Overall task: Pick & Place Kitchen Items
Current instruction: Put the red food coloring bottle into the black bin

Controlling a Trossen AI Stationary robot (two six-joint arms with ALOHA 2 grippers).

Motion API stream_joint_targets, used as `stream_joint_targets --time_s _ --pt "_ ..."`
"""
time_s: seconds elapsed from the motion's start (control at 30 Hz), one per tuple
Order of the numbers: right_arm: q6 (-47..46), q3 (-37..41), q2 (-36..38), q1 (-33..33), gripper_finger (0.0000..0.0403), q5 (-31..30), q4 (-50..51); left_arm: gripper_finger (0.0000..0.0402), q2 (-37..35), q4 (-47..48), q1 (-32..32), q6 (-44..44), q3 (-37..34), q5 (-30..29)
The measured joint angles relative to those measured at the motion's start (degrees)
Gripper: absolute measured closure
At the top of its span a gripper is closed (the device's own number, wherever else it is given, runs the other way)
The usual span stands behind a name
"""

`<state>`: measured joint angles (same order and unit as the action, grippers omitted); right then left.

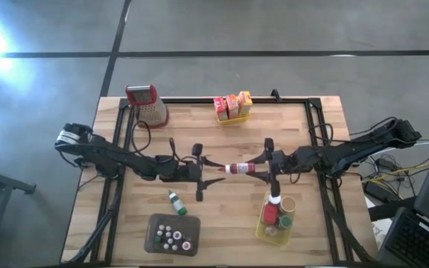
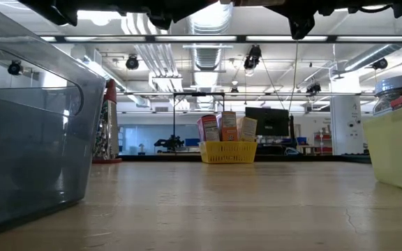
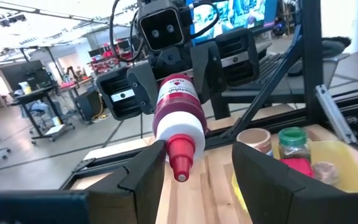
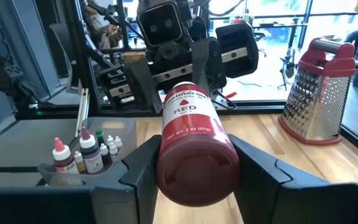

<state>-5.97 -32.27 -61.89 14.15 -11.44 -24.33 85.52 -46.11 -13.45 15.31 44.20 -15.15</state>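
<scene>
Wooden table (image 1: 222, 216) stood on grey floor. High view: red bottle (image 1: 238, 168) hung mid-table, clamped at base by right gripper (image 1: 259, 167); left gripper (image 1: 213, 170) met its cap end.

Low view: distant yellow basket (image 2: 228, 151) with boxes.

Left wrist: fingers apart, flanking bottle's nozzle.

Right wrist: fingers clamped on bottle.

Judged handover under way; next, left closes, right releases.

Bottle (image 1: 238, 169) midair between left pincer (image 1: 213, 170), right pincer (image 1: 261, 168).
</scene>
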Motion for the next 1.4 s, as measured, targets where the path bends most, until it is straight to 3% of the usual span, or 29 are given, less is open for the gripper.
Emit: stream_joint_targets --time_s 0.23,0.37,0.5,0.67,0.93,1.4 --pt "0.0 0.0 -0.09 -0.09 0.0261 0.71 -0.14 0.0209 -0.28 -0.21 0.11 0.59 -0.34 -1.89" --pt "0.12 -0.02 -0.09 -0.09 0.0252 0.79 -0.31 0.0209 -0.28 -0.44 0.25 2.31 -0.34 -2.63" --pt "-0.24 -0.07 -0.22 -0.13 0.0242 0.99 -0.34 0.0209 -0.28 -0.87 0.54 5.67 -0.34 -7.95" --pt "0.05 -0.09 -0.22 -0.13 0.025 1.19 -0.59 0.0209 -0.28 -0.83 0.66 5.51 -0.27 -8.5" --pt "0.14 -0.09 -0.2 0.02 0.025 2.21 -0.97 0.0209 0.16 -0.9 1.08 5.55 0.52 -1.8" --pt "0.37 -0.09 -0.2 0.0 0.0251 1.88 -1.19 0.0209 0.39 -0.96 1.53 5.73 1.91 3.39"
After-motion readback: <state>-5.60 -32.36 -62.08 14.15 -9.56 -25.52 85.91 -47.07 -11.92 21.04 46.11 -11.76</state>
